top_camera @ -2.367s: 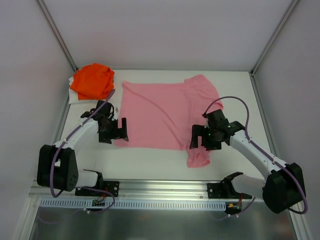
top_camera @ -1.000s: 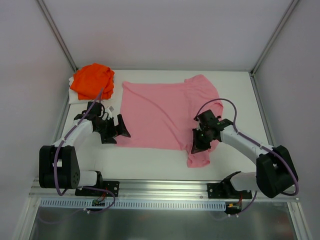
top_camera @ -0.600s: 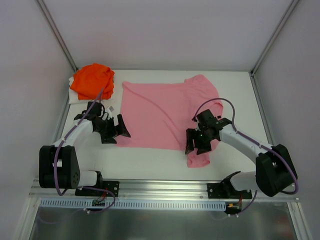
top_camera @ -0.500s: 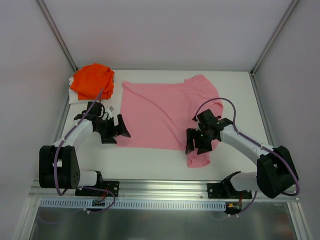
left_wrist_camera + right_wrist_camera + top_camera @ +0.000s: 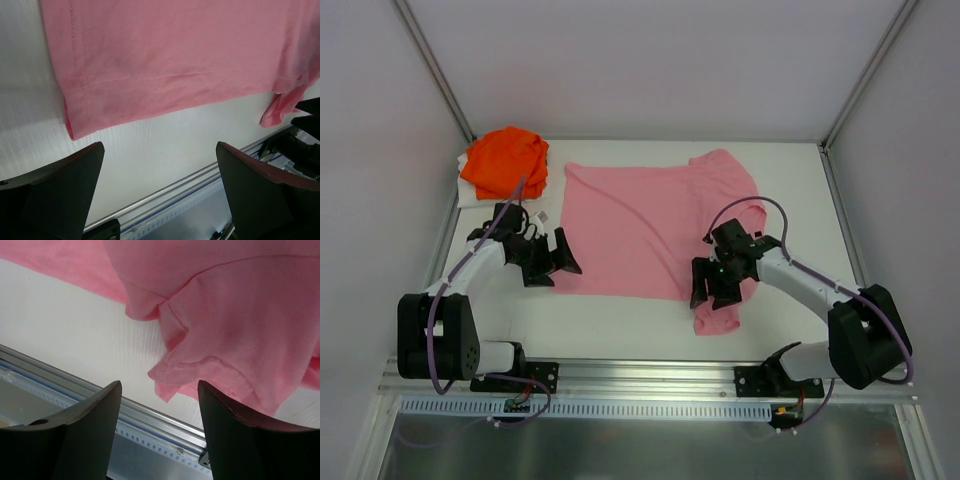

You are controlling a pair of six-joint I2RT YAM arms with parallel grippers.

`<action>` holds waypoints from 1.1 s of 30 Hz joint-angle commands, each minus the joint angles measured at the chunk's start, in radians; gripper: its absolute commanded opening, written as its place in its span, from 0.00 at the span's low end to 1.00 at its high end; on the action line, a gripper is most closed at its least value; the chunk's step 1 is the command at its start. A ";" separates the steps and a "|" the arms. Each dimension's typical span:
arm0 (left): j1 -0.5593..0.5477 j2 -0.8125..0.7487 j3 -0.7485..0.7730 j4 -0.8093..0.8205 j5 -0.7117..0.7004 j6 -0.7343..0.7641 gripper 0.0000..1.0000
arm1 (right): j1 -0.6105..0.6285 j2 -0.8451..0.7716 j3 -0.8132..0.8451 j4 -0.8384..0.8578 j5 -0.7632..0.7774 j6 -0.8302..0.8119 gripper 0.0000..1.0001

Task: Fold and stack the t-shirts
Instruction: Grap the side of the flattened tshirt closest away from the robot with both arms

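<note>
Pink t-shirt [image 5: 640, 225] flat on counter [image 5: 620, 325]. Left claw [image 5: 563, 257] released wide, just beside its near-left hem corner. Right claw [image 5: 706, 294] closing, over the near sleeve. Orange t-shirt [image 5: 505, 160] bunched far-left.

Bare table [image 5: 620, 320] fronts the pink shirt [image 5: 640, 225]; orange shirt [image 5: 505, 160] fills far-left corner.

Surface finish record: cloth, table, rail, grippers, cables.
Pink t-shirt [image 5: 640, 225]: soft matt knit cloth, stitched hems, lightly creased. Orange t-shirt [image 5: 505, 160]: matt cloth, crumpled. Table [image 5: 790, 190]: white, matt, finely ribbed at close range. Front rail [image 5: 650, 372]: bare metal, dull sheen. Left gripper [image 5: 159, 170] and right gripper [image 5: 159, 405]: fingers look like matt black plastic, smooth-faced. Arm cables [image 5: 770, 198]: smooth purple sheathing.
</note>
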 commanded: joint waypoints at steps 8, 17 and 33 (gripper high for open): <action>0.004 -0.058 0.000 0.003 0.051 -0.012 0.97 | 0.007 0.091 0.011 0.031 -0.036 -0.019 0.35; 0.004 -0.051 0.003 0.011 0.056 -0.007 0.98 | 0.042 0.119 0.064 0.003 -0.105 -0.017 0.00; 0.004 -0.033 0.014 0.008 0.070 0.011 0.98 | 0.131 0.079 0.114 -0.122 -0.005 -0.037 1.00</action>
